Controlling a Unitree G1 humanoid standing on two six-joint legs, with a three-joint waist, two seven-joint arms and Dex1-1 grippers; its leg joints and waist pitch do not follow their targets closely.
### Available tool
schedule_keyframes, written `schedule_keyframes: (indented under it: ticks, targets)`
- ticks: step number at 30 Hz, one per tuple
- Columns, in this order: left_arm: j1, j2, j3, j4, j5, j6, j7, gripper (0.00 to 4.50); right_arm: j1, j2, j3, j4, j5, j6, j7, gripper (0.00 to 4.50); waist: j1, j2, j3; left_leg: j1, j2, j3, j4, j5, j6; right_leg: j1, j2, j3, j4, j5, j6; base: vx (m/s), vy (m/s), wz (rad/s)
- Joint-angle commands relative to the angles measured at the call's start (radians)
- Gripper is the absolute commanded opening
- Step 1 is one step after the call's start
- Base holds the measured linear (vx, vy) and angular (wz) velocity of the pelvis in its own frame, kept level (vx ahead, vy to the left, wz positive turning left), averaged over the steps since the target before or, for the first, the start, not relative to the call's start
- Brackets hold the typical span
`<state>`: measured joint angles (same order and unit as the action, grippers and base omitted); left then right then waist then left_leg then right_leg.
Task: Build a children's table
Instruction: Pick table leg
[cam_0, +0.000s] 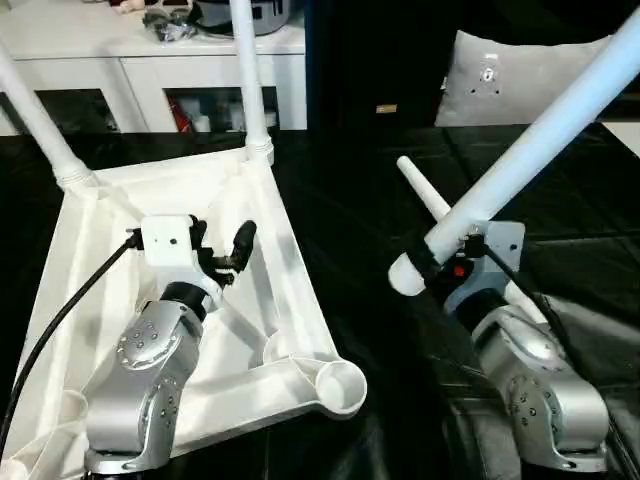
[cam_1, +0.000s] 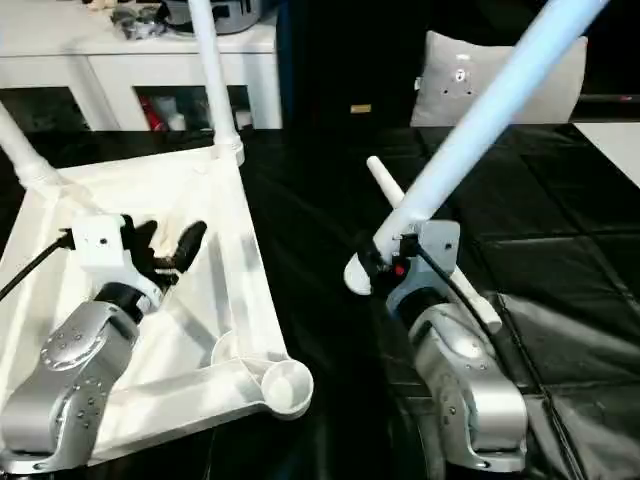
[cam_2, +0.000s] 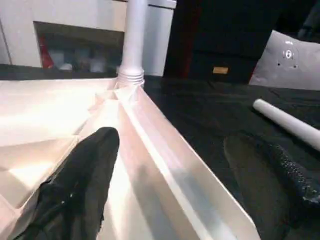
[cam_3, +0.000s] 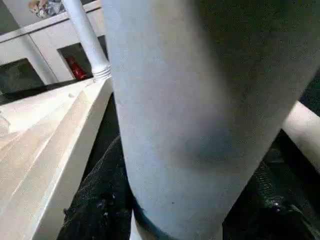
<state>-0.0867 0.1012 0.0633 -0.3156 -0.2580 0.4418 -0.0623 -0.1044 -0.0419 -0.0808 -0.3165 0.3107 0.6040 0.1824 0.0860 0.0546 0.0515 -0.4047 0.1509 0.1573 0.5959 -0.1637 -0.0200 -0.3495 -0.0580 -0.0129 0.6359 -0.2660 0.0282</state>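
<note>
The white tabletop (cam_0: 292, 300) lies upside down on the black floor mat, ribs facing up. Two white legs (cam_0: 248, 70) (cam_0: 35, 115) stand in its far corner sockets. The near right socket (cam_0: 342, 385) is an empty round cup. My left gripper (cam_0: 222, 245) hovers open over the tabletop's underside by the right rim; in the left wrist view one black finger (cam_2: 80, 185) hangs over the inside and the rim runs between the two. My right gripper (cam_0: 445, 262) is shut on a third leg (cam_0: 540, 130), near its lower end, with the leg slanting up to the right.
Another loose white leg (cam_0: 425, 190) lies on the black mat (cam_0: 340, 200) behind the held one. A grey cushion (cam_0: 510, 80) leans at the back right. A white cabinet (cam_0: 150, 70) stands behind the tabletop. A black cable (cam_0: 70, 310) trails from my left wrist.
</note>
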Motion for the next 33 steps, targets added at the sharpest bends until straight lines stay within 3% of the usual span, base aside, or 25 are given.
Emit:
schedule_keyframes:
  ticks: [1,3,5,6,7,9,10,11,12,13,14,15,16,17,18,19,20,21,22,23,25,27,29,31,33]
  targets:
    - [-0.003,-0.003,-0.008,0.009,0.018,-0.009,0.001,3.76,-0.009,-0.006,0.000,0.001,-0.011,-0.043,-0.006,1.88,-0.004,0.005,-0.053,0.033,0.065,-0.035,-0.088,-0.314,-0.101,-0.001,-0.071,0.037,-0.091,-0.077,-0.098,0.000,0.000,0.00]
    - [-0.004,-0.004,-0.012,0.011,0.021,-0.012,-0.004,3.76,-0.009,-0.008,0.005,0.003,-0.018,-0.045,-0.008,1.88,-0.003,0.009,-0.059,0.019,0.063,-0.036,-0.080,-0.177,-0.087,-0.005,-0.064,0.034,-0.080,0.083,-0.113,0.000,0.000,0.00]
    - [-0.004,-0.002,-0.019,0.013,0.028,-0.020,-0.008,3.76,-0.006,-0.008,0.013,-0.001,-0.024,-0.062,0.001,1.88,0.000,0.004,-0.087,0.001,0.040,-0.026,-0.035,0.174,-0.003,-0.015,-0.040,0.011,-0.038,0.525,-0.155,0.000,0.000,0.00]
    - [-0.005,0.001,-0.022,0.013,0.032,-0.015,-0.006,3.76,-0.003,-0.011,0.020,-0.005,-0.030,-0.068,0.007,1.88,0.009,0.005,-0.116,-0.022,0.009,-0.017,0.009,0.434,0.103,-0.043,-0.019,-0.014,-0.013,0.862,-0.197,0.000,0.000,0.00]
    - [-0.006,0.003,-0.024,0.015,0.033,-0.011,-0.006,3.76,-0.001,-0.016,0.031,-0.008,-0.037,-0.074,0.012,1.88,0.011,0.007,-0.120,-0.032,0.004,-0.020,0.013,0.442,0.129,-0.047,-0.021,-0.019,-0.008,0.899,-0.206,-0.078,0.009,0.01]
    - [-0.006,0.005,-0.025,0.016,0.035,-0.009,-0.005,3.76,0.001,-0.019,0.038,-0.009,-0.040,-0.076,0.013,1.88,0.011,0.010,-0.120,-0.050,0.012,-0.019,0.012,0.240,0.173,-0.067,-0.049,-0.031,-0.033,0.716,-0.238,-0.096,0.010,0.01]
    - [-0.004,0.013,-0.028,0.020,0.045,-0.014,-0.007,3.76,0.004,-0.030,0.053,-0.006,-0.054,-0.084,0.014,1.88,0.006,0.024,-0.086,-0.022,0.044,-0.021,-0.013,-0.274,0.117,-0.074,-0.076,-0.032,-0.094,-0.016,-0.222,-0.149,0.023,0.01]
    - [-0.002,0.016,-0.029,0.022,0.049,-0.018,-0.006,3.76,0.004,-0.035,0.057,-0.004,-0.059,-0.091,0.018,1.88,0.006,0.024,-0.086,-0.022,0.044,-0.021,-0.013,-0.274,0.117,-0.074,-0.076,-0.032,-0.094,-0.016,-0.222,-0.149,0.023,0.01]
    - [-0.002,0.017,-0.028,0.023,0.053,-0.021,-0.007,3.76,0.005,-0.036,0.060,-0.001,-0.061,-0.097,0.019,1.88,-0.010,0.028,-0.054,0.032,0.057,-0.035,-0.021,-0.595,-0.008,-0.090,-0.068,-0.038,-0.126,-0.509,-0.109,-0.196,0.037,-0.08]
    - [-0.002,0.017,-0.028,0.023,0.053,-0.021,-0.007,3.76,0.005,-0.036,0.060,-0.001,-0.061,-0.097,0.019,1.88,-0.040,0.040,-0.007,0.041,0.067,-0.051,-0.079,-0.909,-0.126,-0.097,-0.006,-0.112,-0.134,-0.695,0.011,-0.251,0.044,-0.15]
    - [-0.002,0.017,-0.027,0.025,0.055,-0.023,-0.008,3.76,0.004,-0.036,0.060,0.001,-0.060,-0.101,0.020,1.88,0.049,0.056,-0.015,-0.172,0.079,0.013,-0.230,-1.079,-0.185,0.090,0.016,-0.117,0.219,-0.385,-0.048,-0.251,0.044,-0.15]
    - [-0.003,0.017,-0.024,0.027,0.057,-0.027,-0.010,3.76,0.003,-0.035,0.059,0.002,-0.059,-0.102,0.019,1.88,0.113,0.063,-0.028,-0.194,0.041,0.097,-0.240,-1.050,-0.189,0.096,0.040,-0.135,0.214,-0.363,-0.068,-0.220,0.035,0.12]
    - [-0.006,0.019,-0.023,0.032,0.060,-0.037,-0.013,3.76,0.001,-0.035,0.058,0.006,-0.058,-0.107,0.020,1.88,0.104,0.020,-0.062,-0.123,0.062,0.145,-0.156,-0.679,-0.177,0.055,-0.008,-0.018,0.215,-0.646,-0.043,-0.106,-0.105,0.30]
    - [-0.008,0.021,-0.024,0.034,0.061,-0.039,-0.012,3.76,0.000,-0.037,0.059,0.008,-0.060,-0.111,0.023,1.88,0.018,-0.024,-0.022,0.077,0.030,-0.039,0.266,-0.177,-0.078,-0.212,-0.226,0.085,-0.184,-1.243,-0.018,-0.106,-0.105,0.30]
    - [-0.009,0.021,-0.024,0.034,0.061,-0.040,-0.012,3.76,0.000,-0.040,0.062,0.010,-0.061,-0.113,0.027,1.88,0.037,-0.024,0.000,0.007,0.018,-0.035,0.254,-0.086,-0.024,-0.165,-0.152,0.116,-0.185,-1.322,-0.034,-0.056,-0.097,0.14]
    - [-0.010,0.021,-0.024,0.036,0.062,-0.041,-0.011,3.76,0.000,-0.045,0.067,0.012,-0.062,-0.115,0.030,1.88,0.037,-0.019,0.013,-0.043,-0.002,-0.117,0.243,-0.118,-0.063,-0.039,-0.163,0.088,-0.107,-1.067,-0.130,-0.074,0.073,0.01]
    - [-0.011,0.021,-0.024,0.037,0.062,-0.041,-0.011,3.76,0.001,-0.048,0.069,0.013,-0.062,-0.117,0.031,1.88,0.043,-0.004,0.000,0.000,-0.002,-0.119,0.211,-0.173,-0.084,-0.040,-0.144,0.066,-0.093,-0.964,-0.133,-0.074,0.073,0.01]
    - [-0.012,0.021,-0.024,0.038,0.063,-0.040,-0.010,3.76,0.002,-0.050,0.070,0.015,-0.063,-0.119,0.030,1.88,0.039,0.012,-0.018,0.029,0.018,-0.117,0.138,-0.262,-0.101,-0.028,-0.114,0.045,-0.064,-0.782,-0.144,-0.104,0.112,0.05]
    - [-0.012,0.021,-0.023,0.038,0.063,-0.040,-0.010,3.76,0.002,-0.050,0.070,0.015,-0.063,-0.121,0.030,1.88,0.006,0.039,-0.012,0.022,0.066,-0.153,-0.006,-0.538,-0.166,-0.034,-0.025,0.000,0.008,-0.434,-0.138,-0.088,0.116,0.07]
    - [-0.011,0.022,-0.024,0.039,0.065,-0.039,-0.010,3.76,0.002,-0.051,0.070,0.016,-0.063,-0.123,0.032,1.88,-0.014,0.074,-0.039,0.041,0.079,-0.182,-0.048,-0.620,-0.161,0.000,-0.028,-0.010,0.038,-0.104,-0.129,-0.088,0.116,0.07]
    - [-0.013,0.020,-0.020,0.042,0.059,-0.034,-0.010,3.76,0.004,-0.055,0.069,0.018,-0.066,-0.128,0.038,1.88,-0.042,0.072,-0.049,0.035,0.054,-0.165,-0.059,-0.351,-0.103,0.037,-0.043,-0.031,-0.007,0.154,-0.114,-0.034,0.127,-0.08]
    - [-0.014,0.024,-0.021,0.045,0.066,-0.034,-0.011,3.76,0.003,-0.060,0.068,0.022,-0.066,-0.131,0.041,1.88,-0.054,0.058,-0.043,0.027,0.046,-0.143,-0.066,-0.464,-0.139,0.038,-0.068,-0.013,-0.045,0.035,-0.114,-0.023,0.101,-0.08]
    - [-0.012,0.024,-0.021,0.050,0.076,-0.040,-0.013,3.76,0.001,-0.066,0.066,0.026,-0.062,-0.135,0.044,1.88,-0.062,0.044,-0.045,0.021,0.037,-0.124,-0.063,-0.430,-0.129,0.042,-0.082,-0.004,-0.063,0.007,-0.122,0.000,0.000,0.00]
    - [-0.001,0.028,-0.026,0.049,0.086,-0.045,-0.012,3.76,-0.001,-0.073,0.062,0.032,-0.061,-0.140,0.049,1.88,-0.058,0.022,-0.052,0.014,0.032,-0.089,-0.059,-0.257,-0.052,0.044,-0.091,0.007,-0.085,-0.006,-0.141,0.000,0.000,0.00]
    - [0.009,0.031,-0.031,0.046,0.097,-0.051,-0.006,3.76,-0.004,-0.075,0.057,0.034,-0.060,-0.140,0.053,1.88,-0.052,0.024,-0.054,0.015,0.034,-0.074,-0.063,-0.228,-0.016,0.038,-0.092,0.008,-0.089,-0.024,-0.156,0.000,0.000,0.00]
